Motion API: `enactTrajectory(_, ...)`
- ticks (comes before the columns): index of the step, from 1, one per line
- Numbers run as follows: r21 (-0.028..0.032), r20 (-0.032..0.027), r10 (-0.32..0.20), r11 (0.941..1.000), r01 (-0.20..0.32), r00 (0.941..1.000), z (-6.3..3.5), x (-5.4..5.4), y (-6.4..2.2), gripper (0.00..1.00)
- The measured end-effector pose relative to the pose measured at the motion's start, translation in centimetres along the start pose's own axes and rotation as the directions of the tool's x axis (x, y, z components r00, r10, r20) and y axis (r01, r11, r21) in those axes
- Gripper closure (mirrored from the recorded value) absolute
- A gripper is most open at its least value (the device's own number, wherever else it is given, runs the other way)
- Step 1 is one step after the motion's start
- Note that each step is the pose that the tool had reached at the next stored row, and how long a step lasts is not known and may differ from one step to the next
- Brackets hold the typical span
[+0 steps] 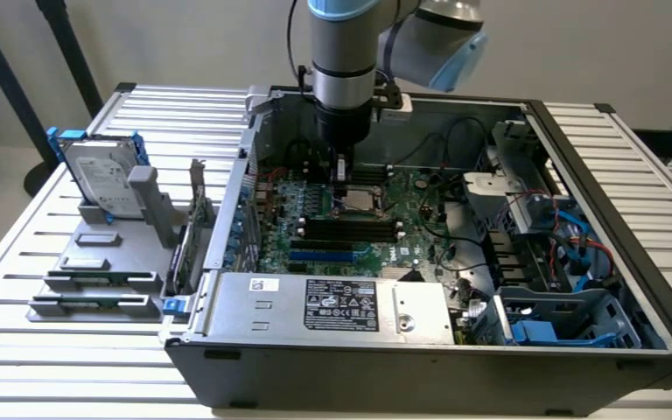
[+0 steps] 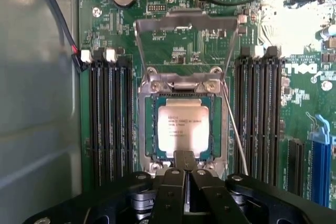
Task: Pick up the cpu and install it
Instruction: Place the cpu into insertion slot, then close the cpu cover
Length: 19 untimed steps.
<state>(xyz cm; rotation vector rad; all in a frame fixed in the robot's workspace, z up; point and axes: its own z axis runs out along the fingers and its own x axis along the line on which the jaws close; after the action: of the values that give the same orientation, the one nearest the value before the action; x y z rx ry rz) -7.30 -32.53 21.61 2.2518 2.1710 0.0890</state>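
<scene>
Cpu [image 2: 183,128] lies in its socket [image 2: 148,145], clamp [image 2: 186,23] raised; closed, empty gripper [image 2: 184,160] hovers close, and a nudge might skew it.

We saw the silver-and-blue robot arm [image 1: 342,52] extended down into the open black metal computer case [image 1: 430,378], its gripper [image 1: 339,171] hanging just over the small silver-grey square cpu [image 1: 359,203] on the green motherboard [image 1: 416,220].

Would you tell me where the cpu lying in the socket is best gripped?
Probably by two opposite edges of the cpu, coming straight down from above: it lies flat in the socket, frame close around it, load plate swung open.
</scene>
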Motion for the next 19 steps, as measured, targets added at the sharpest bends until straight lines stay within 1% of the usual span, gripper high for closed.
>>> enactTrajectory(4,0.0001,0.0052,-0.002,1.0000,0.002,1.0000,-0.20,0.0,-0.83,0.89)
enactTrajectory(9,-0.0001,0.0091,-0.003,1.0000,0.003,1.0000,-0.58,0.0,-1.53,0.89)
enactTrajectory(19,-0.0001,0.0092,-0.003,1.0000,0.003,1.0000,-0.65,0.0,-1.59,0.89)
